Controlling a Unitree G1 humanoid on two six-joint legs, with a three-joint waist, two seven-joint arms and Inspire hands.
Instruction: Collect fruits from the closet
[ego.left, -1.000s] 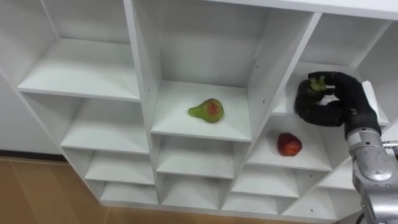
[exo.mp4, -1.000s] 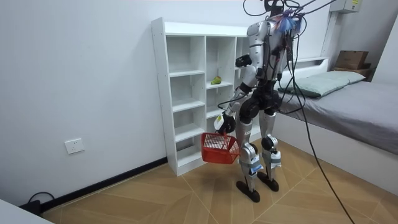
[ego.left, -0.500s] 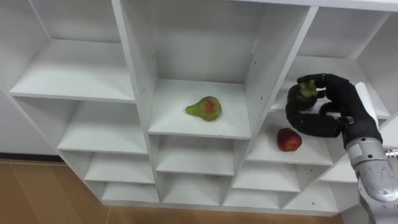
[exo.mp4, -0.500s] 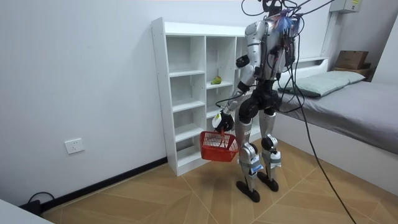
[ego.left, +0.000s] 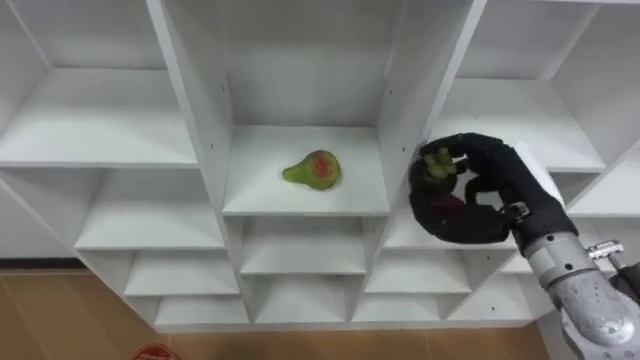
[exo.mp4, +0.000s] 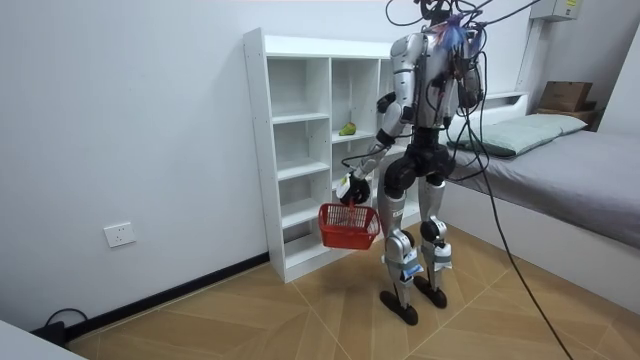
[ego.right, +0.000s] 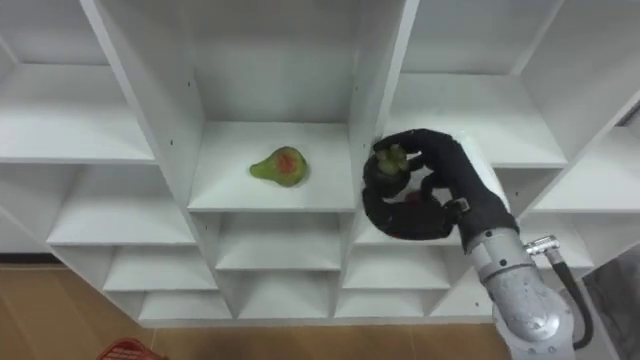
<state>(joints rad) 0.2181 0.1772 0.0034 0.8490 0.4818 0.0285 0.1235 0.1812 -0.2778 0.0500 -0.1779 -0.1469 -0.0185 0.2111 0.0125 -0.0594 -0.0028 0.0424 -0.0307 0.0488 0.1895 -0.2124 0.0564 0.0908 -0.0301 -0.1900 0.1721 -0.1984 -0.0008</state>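
Red fruit (ego.left: 447, 207) half-hidden behind right robot hand (ego.left: 490, 190) gripping dark fruit (ego.left: 437, 167); left (exo.mp4: 347, 188) grips basket (exo.mp4: 348, 213).

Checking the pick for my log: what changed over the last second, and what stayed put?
The right hand, shut on the dark fruit, drew back out of the right-hand compartment and leftward, now before the divider. The red basket under the left hand rose slightly. The pear stayed on its middle shelf, the red fruit on its shelf, now mostly behind the hand.
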